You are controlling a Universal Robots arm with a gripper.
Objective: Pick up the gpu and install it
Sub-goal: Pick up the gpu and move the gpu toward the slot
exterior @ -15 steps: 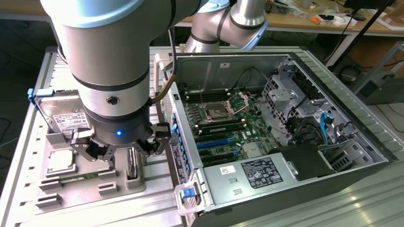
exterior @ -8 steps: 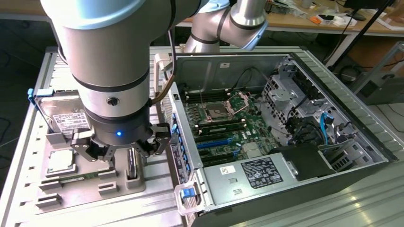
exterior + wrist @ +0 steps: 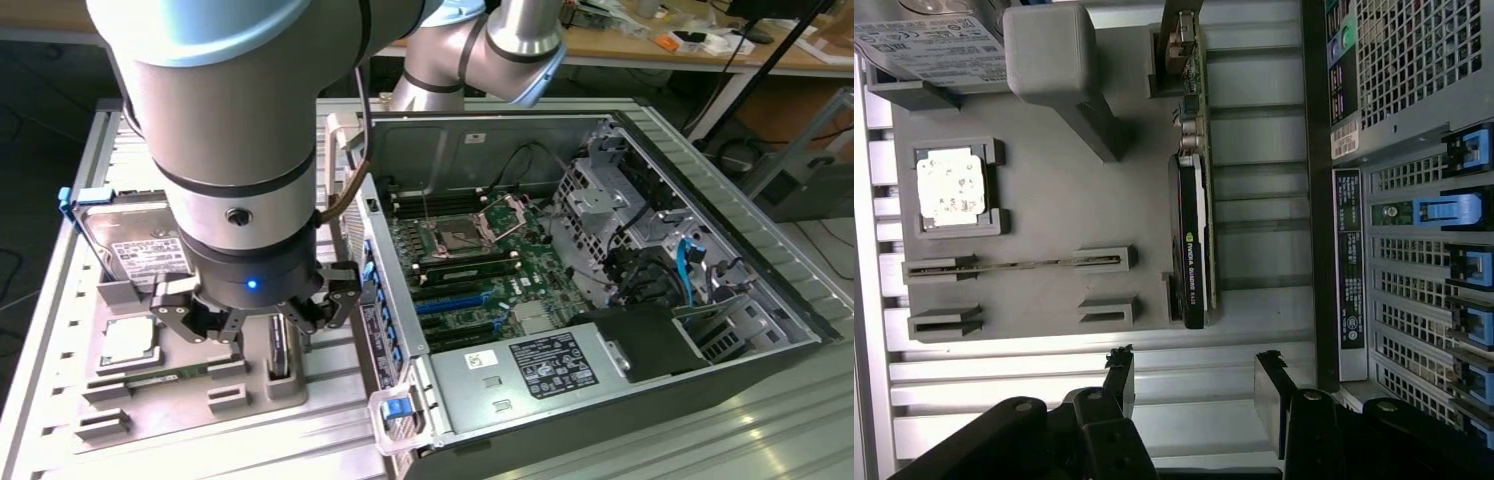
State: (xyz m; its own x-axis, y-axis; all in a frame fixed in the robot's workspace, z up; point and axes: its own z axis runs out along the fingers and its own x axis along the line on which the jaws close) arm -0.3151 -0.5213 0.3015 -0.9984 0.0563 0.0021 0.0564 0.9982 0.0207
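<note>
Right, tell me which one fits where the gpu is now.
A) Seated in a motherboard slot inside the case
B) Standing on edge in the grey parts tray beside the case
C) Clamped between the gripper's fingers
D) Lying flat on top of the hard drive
B: the gpu stands on edge in its holder on the grey parts tray, outside the case, and the gripper is open with nothing between its fingers.

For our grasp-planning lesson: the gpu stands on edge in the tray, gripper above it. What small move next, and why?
Probably lower the gripper straight onto the gpu: its jaws stand open and empty, and the card stands on edge in the tray, roughly in line between them.
</note>
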